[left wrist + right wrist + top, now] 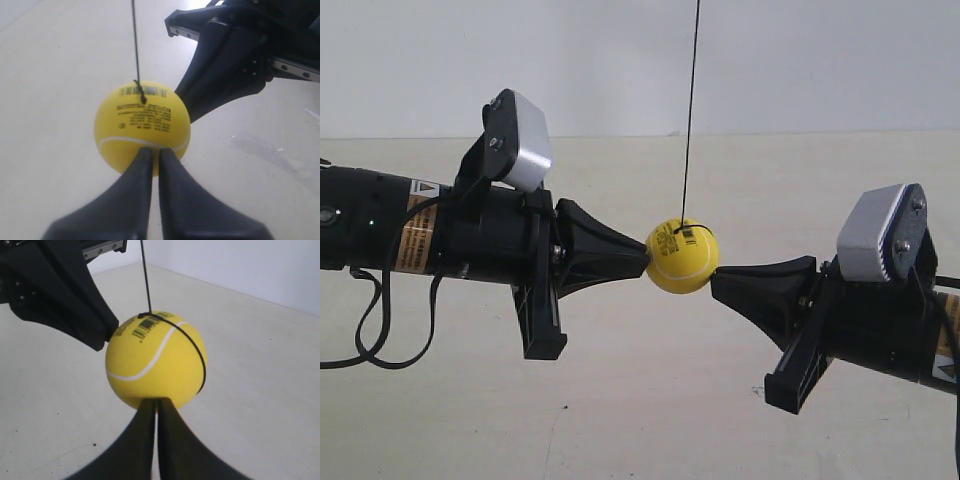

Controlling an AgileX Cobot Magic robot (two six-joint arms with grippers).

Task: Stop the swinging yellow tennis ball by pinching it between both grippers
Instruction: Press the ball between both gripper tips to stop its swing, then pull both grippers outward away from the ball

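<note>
The yellow tennis ball [682,257] hangs on a thin black string [691,110] and sits squeezed between two black pointed grippers. The gripper of the arm at the exterior view's left [642,258] touches one side of the ball. The gripper of the arm at the exterior view's right [718,275] touches the opposite side. In the left wrist view my left gripper [155,150] is shut, its tips against the ball [142,125]. My right gripper [157,401] is shut too, tips pressed on the ball [155,357].
A pale beige tabletop [640,400] lies below the arms, with a white wall [800,60] behind. Each arm carries a grey-white camera box [525,140] on top. A black cable [375,320] loops under the arm at the exterior view's left.
</note>
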